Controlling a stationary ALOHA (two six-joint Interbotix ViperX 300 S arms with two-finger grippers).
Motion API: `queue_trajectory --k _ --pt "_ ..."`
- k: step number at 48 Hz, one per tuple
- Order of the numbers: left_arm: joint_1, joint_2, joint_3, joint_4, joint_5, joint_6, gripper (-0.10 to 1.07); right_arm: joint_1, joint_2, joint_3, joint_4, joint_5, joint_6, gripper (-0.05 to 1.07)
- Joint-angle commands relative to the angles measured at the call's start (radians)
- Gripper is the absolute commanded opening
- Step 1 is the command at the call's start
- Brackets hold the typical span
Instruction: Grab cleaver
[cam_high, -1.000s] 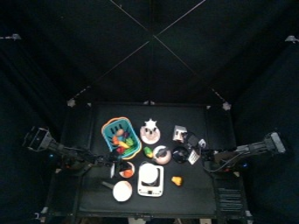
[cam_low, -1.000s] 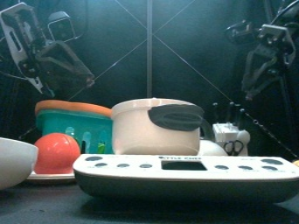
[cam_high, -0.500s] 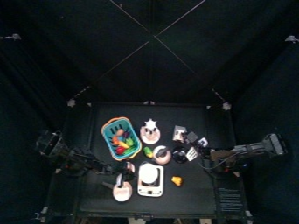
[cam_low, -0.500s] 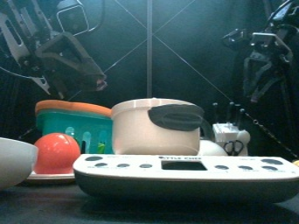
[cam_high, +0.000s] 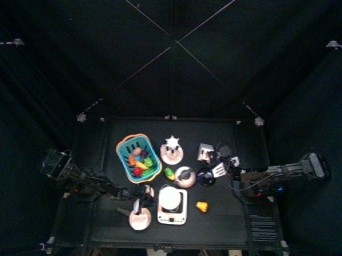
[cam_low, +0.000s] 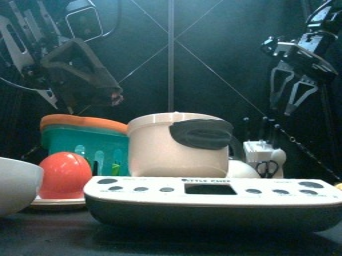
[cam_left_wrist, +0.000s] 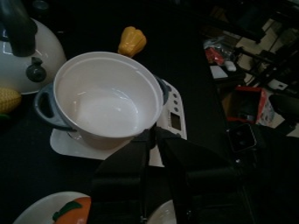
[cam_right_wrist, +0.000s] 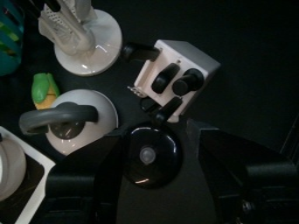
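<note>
Two arms hang above the clutter, neither holding anything. The right gripper (cam_right_wrist: 158, 140) has its jaws spread wide, a sensible width for closing over a handle from above. The cleaver (cam_right_wrist: 68, 24) looks to be in the knife block (cam_right_wrist: 176, 74) — I can't be sure. The left gripper (cam_low: 74, 75) hangs half-spread over the white pot (cam_left_wrist: 103, 96).

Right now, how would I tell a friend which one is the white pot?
At the table's front edge lies a flat white scale with buttons. On top of it stands the white pot, round and open. Unlike the teal-and-orange container beside it, it is plain white with a dark grey handle.
</note>
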Motion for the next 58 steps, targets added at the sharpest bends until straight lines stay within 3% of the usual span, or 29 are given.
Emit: queue_trajectory --k 1,13,33,58 --pt "0.0 -0.006 -0.017 -0.002 -0.011 0.002 0.57 0.017 0.017 -0.055 -0.058 -0.009 -0.009 0.88" --pt "-0.002 -0.002 -0.017 -0.002 -0.011 0.002 0.57 0.038 0.075 -0.118 -0.132 -0.015 -0.026 0.88" --pt "0.0 0.0 -0.011 -0.002 -0.011 0.002 0.57 -0.069 0.218 -0.189 -0.091 -0.029 -0.009 0.88" --pt "-0.002 0.002 -0.005 -0.002 -0.011 0.002 0.57 -0.13 0.364 -0.238 -0.078 0.051 0.006 0.88"
